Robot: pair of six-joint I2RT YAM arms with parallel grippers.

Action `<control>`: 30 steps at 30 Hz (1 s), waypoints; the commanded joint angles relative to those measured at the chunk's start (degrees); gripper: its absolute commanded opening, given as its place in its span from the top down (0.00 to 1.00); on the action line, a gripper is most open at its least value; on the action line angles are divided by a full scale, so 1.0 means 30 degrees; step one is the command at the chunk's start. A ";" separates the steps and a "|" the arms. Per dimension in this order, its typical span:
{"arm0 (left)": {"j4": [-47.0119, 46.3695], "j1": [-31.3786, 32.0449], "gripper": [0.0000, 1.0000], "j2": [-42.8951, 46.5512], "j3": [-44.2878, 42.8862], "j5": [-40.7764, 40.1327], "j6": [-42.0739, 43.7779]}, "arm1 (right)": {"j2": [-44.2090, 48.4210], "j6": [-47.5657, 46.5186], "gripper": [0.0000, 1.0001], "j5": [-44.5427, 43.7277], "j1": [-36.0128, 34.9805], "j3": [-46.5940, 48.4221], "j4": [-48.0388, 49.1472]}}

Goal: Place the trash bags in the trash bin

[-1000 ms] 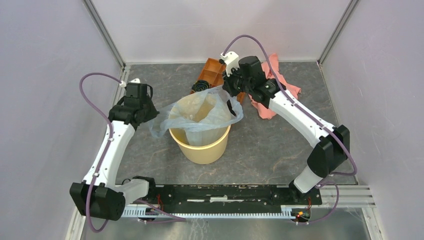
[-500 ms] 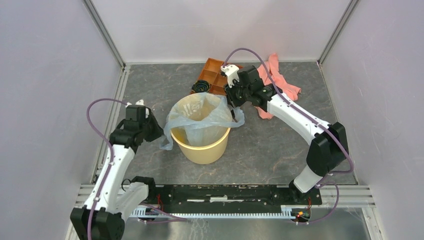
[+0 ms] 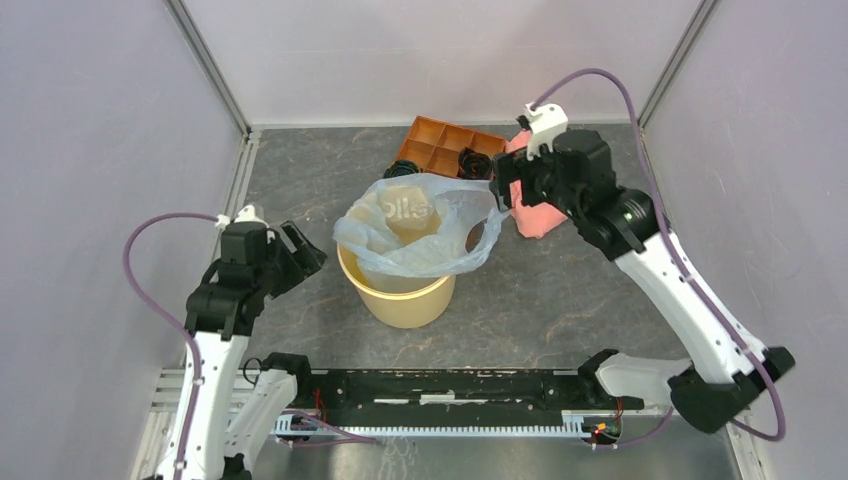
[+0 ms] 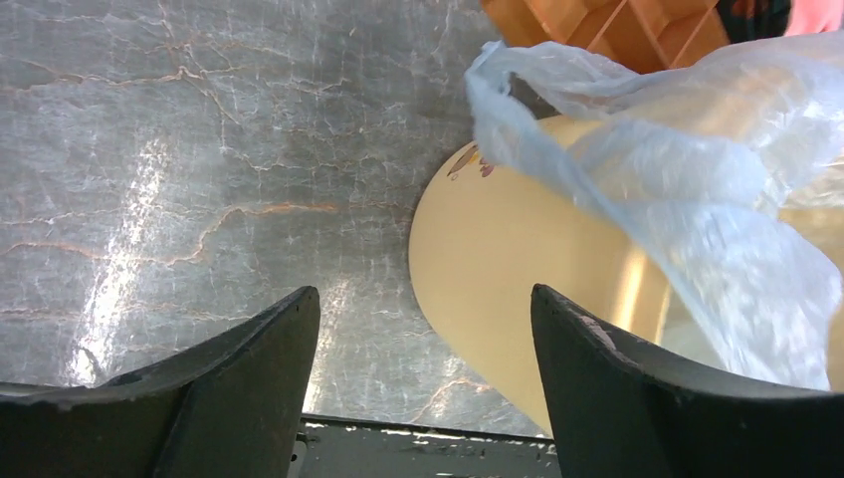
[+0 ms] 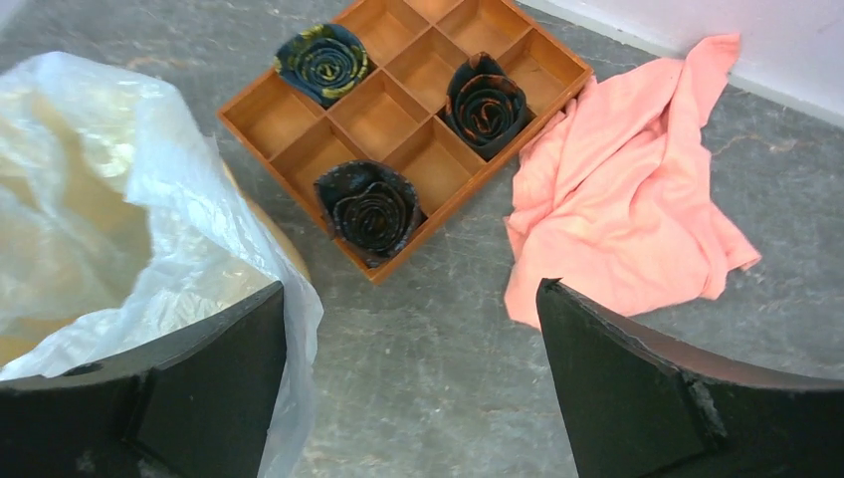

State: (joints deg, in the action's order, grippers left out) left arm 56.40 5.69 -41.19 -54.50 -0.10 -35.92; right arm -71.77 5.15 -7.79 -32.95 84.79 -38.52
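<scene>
**Bag resting in the bin mouth, not yet settled**

The pale blue-grey trash bag (image 3: 420, 228) is sitting in the mouth of the tan trash bin (image 3: 405, 300). Its film is billowing above the rim and hanging over the right side. By my reading, the insertion is mostly done, with pushing down or cuffing left to do.

The left gripper (image 3: 293, 260) is hovering apart from the bin. The right gripper (image 3: 497, 186) is hovering just beside the bag's edge, and I cannot tell whether it is touching.

The wrist views are adding what the overhead one lacks:
- Both sets of jaws are gaping wide and gripping nothing.
- The right wrist view is showing three dark rolled bundles (image 5: 370, 211) in the orange compartment tray (image 5: 383, 108), beside the pink cloth (image 5: 627, 229). Overhead, only two bundles are showing.
</scene>
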 commanded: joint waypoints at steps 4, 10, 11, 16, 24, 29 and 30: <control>0.1841 -0.0111 0.12 0.1658 -0.1460 -0.0679 -0.3421 | 0.2083 0.3148 0.02 0.4809 0.0033 -0.1957 0.1042; 0.0091 -0.0111 0.11 0.1637 -0.0674 0.1445 -0.6399 | 0.2768 0.4108 0.02 0.8046 0.0048 -0.3005 0.1834; -0.0414 -0.0111 0.12 0.1547 -0.0697 0.1469 -0.6612 | 0.2923 0.3961 0.02 0.7996 0.0038 -0.3308 0.2318; -0.1678 -0.0111 0.12 -0.0056 -0.2959 0.2307 -0.5058 | 0.1563 0.2167 0.02 0.6558 0.0009 -0.2302 0.1855; -0.2806 -0.0111 0.22 0.0547 -0.2458 0.6710 -0.5069 | 0.2167 0.1444 0.02 0.7872 0.0003 -0.4461 0.3971; -0.2547 -0.0111 0.38 0.0140 -0.2757 0.8526 -0.5315 | 0.1180 0.1015 0.06 0.7325 0.0025 -0.4122 0.4555; -0.2296 -0.0111 0.39 0.0235 -0.2865 0.8518 -0.5312 | 0.0992 0.0957 0.07 0.7294 0.0017 -0.4046 0.4565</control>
State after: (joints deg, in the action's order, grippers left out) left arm 50.33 5.69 -40.01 -61.93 19.62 -51.22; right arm -67.11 9.96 14.52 -32.88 71.22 -29.28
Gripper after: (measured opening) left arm 0.626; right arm 0.945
